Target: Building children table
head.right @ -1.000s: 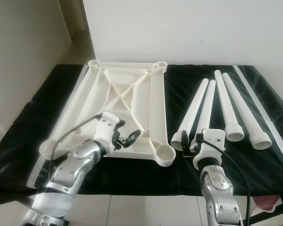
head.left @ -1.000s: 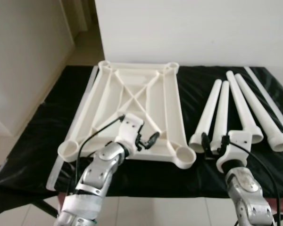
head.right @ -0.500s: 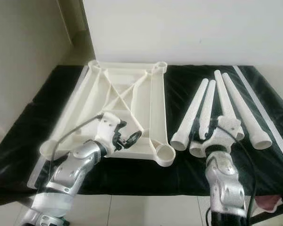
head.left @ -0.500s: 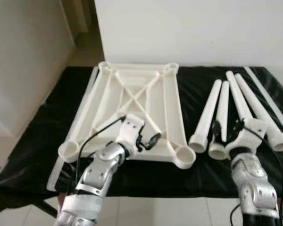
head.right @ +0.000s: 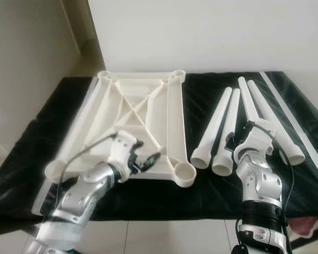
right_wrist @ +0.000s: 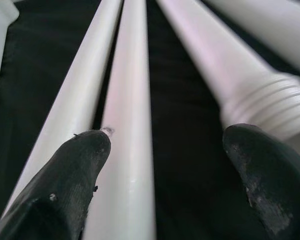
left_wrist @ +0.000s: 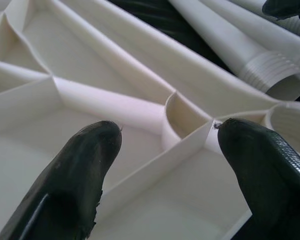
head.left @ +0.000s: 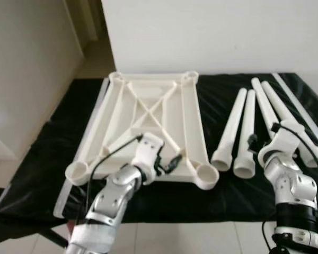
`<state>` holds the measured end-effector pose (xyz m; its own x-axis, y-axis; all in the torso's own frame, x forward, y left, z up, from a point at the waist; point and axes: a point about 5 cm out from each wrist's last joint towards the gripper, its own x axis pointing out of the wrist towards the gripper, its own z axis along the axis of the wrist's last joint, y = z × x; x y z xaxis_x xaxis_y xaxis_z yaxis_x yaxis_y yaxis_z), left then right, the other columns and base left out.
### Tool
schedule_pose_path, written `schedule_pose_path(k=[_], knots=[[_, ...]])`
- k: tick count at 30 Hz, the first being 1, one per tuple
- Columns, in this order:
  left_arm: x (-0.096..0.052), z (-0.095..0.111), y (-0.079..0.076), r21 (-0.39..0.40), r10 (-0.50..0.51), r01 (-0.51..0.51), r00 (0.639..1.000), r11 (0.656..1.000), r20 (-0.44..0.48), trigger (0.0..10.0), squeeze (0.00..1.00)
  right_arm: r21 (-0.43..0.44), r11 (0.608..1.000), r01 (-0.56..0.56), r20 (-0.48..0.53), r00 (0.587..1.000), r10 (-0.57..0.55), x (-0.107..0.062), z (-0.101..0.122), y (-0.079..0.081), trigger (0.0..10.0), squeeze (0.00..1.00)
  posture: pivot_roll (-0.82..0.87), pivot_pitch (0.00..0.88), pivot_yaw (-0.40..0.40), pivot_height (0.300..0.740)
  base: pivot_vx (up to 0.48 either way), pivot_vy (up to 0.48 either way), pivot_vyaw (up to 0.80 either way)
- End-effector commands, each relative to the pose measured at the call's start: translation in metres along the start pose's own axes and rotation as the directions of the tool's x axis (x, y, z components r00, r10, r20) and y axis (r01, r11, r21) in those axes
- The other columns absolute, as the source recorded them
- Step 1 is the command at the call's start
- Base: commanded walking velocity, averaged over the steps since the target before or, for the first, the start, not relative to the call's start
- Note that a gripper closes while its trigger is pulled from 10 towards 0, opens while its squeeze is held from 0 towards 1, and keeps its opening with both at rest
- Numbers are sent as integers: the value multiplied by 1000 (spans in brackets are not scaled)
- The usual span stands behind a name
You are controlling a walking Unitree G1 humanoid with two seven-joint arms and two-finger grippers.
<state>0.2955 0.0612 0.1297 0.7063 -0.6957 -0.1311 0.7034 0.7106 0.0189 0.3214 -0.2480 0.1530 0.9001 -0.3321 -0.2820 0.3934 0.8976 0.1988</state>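
The right gripper [right_wrist: 162, 165] has been advanced, spread wide, over the table legs [head.left: 247, 129]; the left gripper [left_wrist: 165, 165] is held wide above the tabletop [head.left: 148, 106].

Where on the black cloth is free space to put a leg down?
Bare cloth lies left of the tabletop, and a strip between tabletop and legs. The right side is crowded: four legs, right tool above them.
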Motion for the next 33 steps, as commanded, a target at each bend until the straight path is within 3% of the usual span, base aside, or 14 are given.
schedule_pose_path(k=[1,7,16,22,33], knots=[[-4,-4,-3,-9,-10,9,1000,1000,-22,10000,0,0,1000,-16,-45,999,16,4,0,5,10000,0,-9,44,49,740,0,0,0],[-8,-8,-6,-27,-5,4,999,1000,-33,10000,0,-52,995,-87,-91,992,82,13,16,17,10000,0,-4,65,35,740,0,0,0],[-11,-9,-5,-32,10,-11,999,999,-41,10000,0,-113,987,-116,-189,978,94,22,22,24,10000,0,2,81,18,740,0,0,0],[-12,-8,-4,-39,27,-28,999,999,-39,10000,0,-149,983,-106,-261,963,64,23,10,24,10000,0,8,77,8,740,0,0,0],[-13,-6,-4,-38,43,-44,998,998,-35,10000,0,-71,994,-87,-409,911,51,20,-21,22,10000,0,20,75,-1,740,0,0,0]])
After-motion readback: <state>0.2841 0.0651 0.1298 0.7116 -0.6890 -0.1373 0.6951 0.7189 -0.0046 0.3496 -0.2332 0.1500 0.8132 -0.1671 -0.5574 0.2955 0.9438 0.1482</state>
